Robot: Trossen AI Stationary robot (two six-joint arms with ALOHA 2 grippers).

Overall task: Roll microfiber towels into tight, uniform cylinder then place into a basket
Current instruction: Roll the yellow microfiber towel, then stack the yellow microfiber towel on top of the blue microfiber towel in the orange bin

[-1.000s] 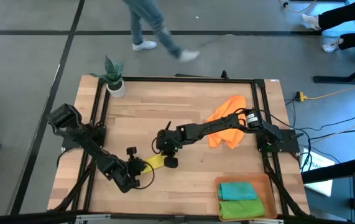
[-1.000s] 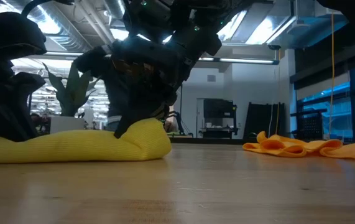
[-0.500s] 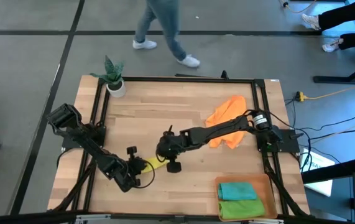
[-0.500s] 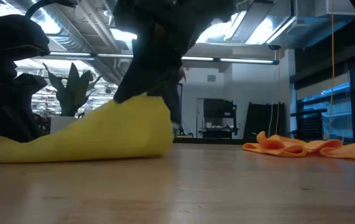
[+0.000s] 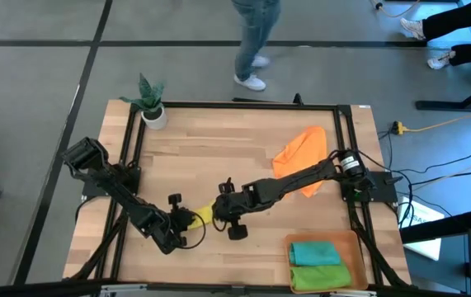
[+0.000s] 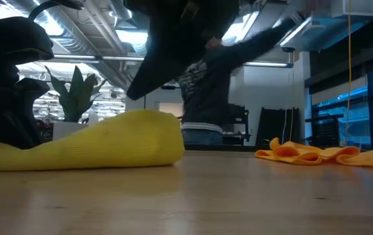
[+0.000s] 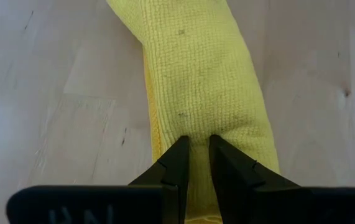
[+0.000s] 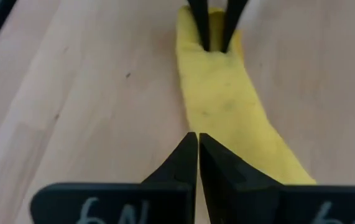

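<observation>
The yellow towel (image 5: 204, 216), rolled into a long soft cylinder, lies on the table (image 6: 108, 143) between both grippers. My left gripper (image 5: 187, 221) is shut on its left end (image 7: 199, 146). My right gripper (image 5: 219, 214) is shut and stands just over its right end (image 8: 197, 140); in the low view its dark fingers (image 6: 166, 72) hang above the roll. The orange towel (image 5: 301, 153) lies crumpled at the far right. The teal towel (image 5: 313, 252) and green towel (image 5: 319, 278) lie rolled in the basket (image 5: 322, 237). My left gripper pinches the yellow roll's left end (image 7: 197, 127) between its two fingertips, which dent the cloth. The fingers lie along the roll, low over the table, coming from the table's left. The roll rests on the table. My right gripper: its shut fingers do not touch the roll.
A small white plant pot (image 5: 153, 115) stands at the far left corner. The basket sits at the near right corner. A black frame edges the table. A person (image 5: 256, 33) walks on the floor beyond the far edge.
My right gripper has moved toward the table's near edge over the roll's right end. That end stayed on the table and now stands a little taller; the left end stayed in my left gripper. The person beyond the table has walked to the right.
</observation>
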